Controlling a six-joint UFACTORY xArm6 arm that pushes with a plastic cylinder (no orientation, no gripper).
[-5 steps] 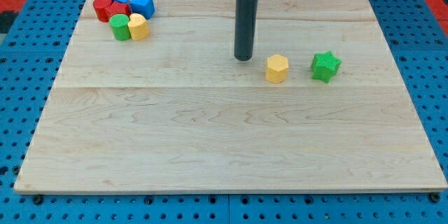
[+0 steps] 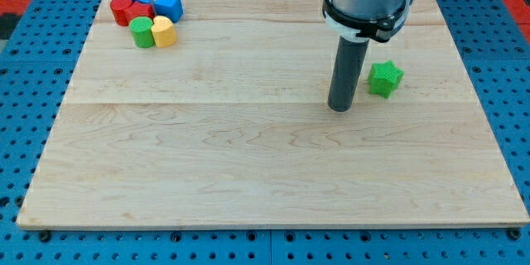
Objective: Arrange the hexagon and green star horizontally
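Green star point(image 2: 385, 79) lies on the view's right of the wooden board point(image 2: 248, 174), flat on its face, a small chunky piece with blunt points and a matte, plastic-looking surface. The hexagon does not show anywhere I can point to. My guess is that it sits behind the rod, which blocks the spot just to the view's left of the star.

My tip point(image 2: 339, 108) rests on the board to the view's left of the star and a little lower in the view, near it but apart. The arm carries no gripper, only a smooth dark cylindrical rod under a grey collar, so nothing is gripped.

I judge the step in hand to be lining the 2 pieces up. The next move calls for a short, gentle push that sets the hexagon level with the star without knocking the star.

The board is pale planks with fine grain, on a blue perforated base point(image 2: 25, 91). At the view's top left 5 or so blocks cluster, touching: a red block point(image 2: 122, 8), a blue block point(image 2: 169, 5), a rounded green block point(image 2: 142, 31) and a yellow block point(image 2: 164, 31).
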